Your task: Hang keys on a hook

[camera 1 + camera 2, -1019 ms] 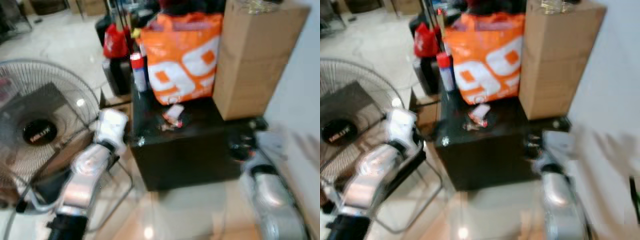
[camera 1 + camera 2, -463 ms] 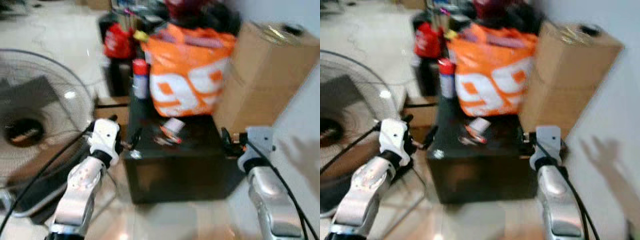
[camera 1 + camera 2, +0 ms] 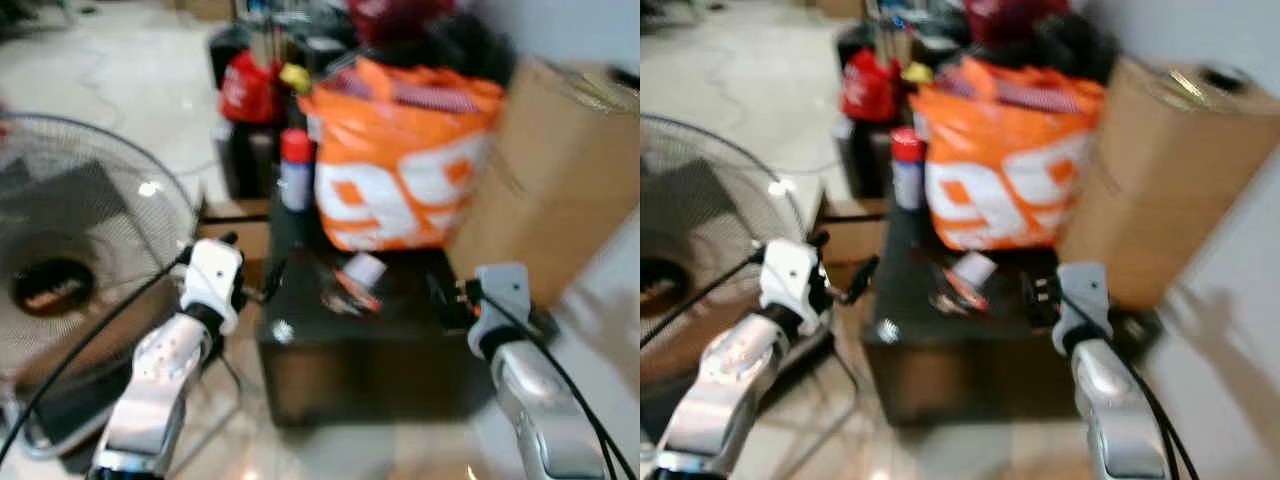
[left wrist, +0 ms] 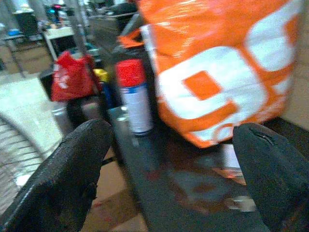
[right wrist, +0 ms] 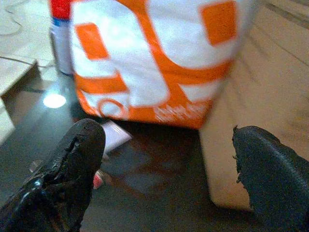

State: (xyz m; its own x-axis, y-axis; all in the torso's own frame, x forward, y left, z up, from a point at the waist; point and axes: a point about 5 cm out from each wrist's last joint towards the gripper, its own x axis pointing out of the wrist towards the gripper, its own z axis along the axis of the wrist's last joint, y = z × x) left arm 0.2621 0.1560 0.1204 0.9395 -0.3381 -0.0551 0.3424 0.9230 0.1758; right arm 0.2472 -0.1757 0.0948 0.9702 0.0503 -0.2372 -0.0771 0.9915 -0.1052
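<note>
While the keys [image 3: 345, 292] sit on the black table [image 3: 400, 350] at 12 o'clock, both spread-open grippers, left gripper [image 3: 255, 285] and right gripper [image 3: 445, 300], should slow down; the blur is too heavy to aim.

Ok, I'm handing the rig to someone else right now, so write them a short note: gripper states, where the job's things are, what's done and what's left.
Left gripper: open, empty, raised at the left edge of the black cabinet.
Right gripper: open, empty, raised at the cabinet's right edge, beside the cardboard box.
Job's things: a small reddish and white item lies on the cabinet top in front of the orange bag; it may be the keys, but blur prevents confirming. The spray can stands left of the bag. I can make out no hook.
Done: nothing picked up.
Left: confirm and grasp the keys, find the hook, hang them.
</note>
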